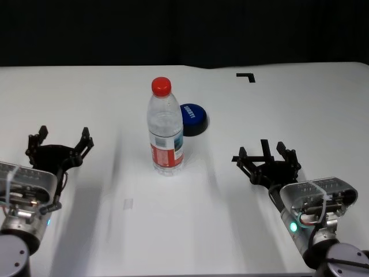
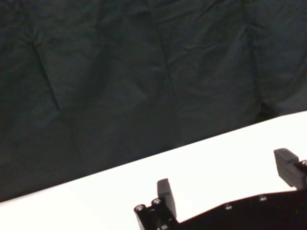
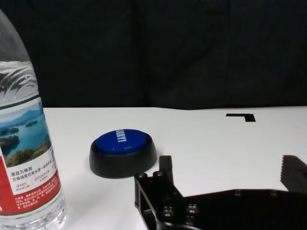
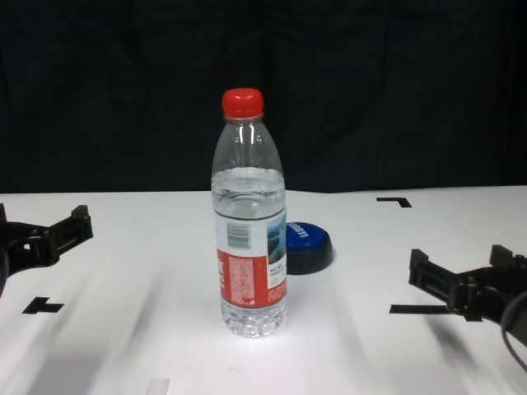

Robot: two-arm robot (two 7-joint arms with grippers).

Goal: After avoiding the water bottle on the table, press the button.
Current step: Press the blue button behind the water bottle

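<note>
The water bottle (image 1: pixel 165 130) stands upright mid-table, clear with a red cap and a red, white and blue label; it also shows in the chest view (image 4: pixel 250 218) and the right wrist view (image 3: pixel 26 139). The blue-topped button (image 1: pixel 194 119) on its black base sits just behind and to the right of the bottle, partly hidden by it in the chest view (image 4: pixel 309 245), plain in the right wrist view (image 3: pixel 123 152). My right gripper (image 1: pixel 266 157) is open and empty, low at the near right. My left gripper (image 1: pixel 60 141) is open and empty at the near left.
The white table (image 1: pixel 288 115) carries a black corner tape mark (image 1: pixel 247 76) at the far right, another (image 4: pixel 43 306) near the left front, and a tape strip (image 4: pixel 416 309) by the right gripper. A dark curtain hangs behind the table.
</note>
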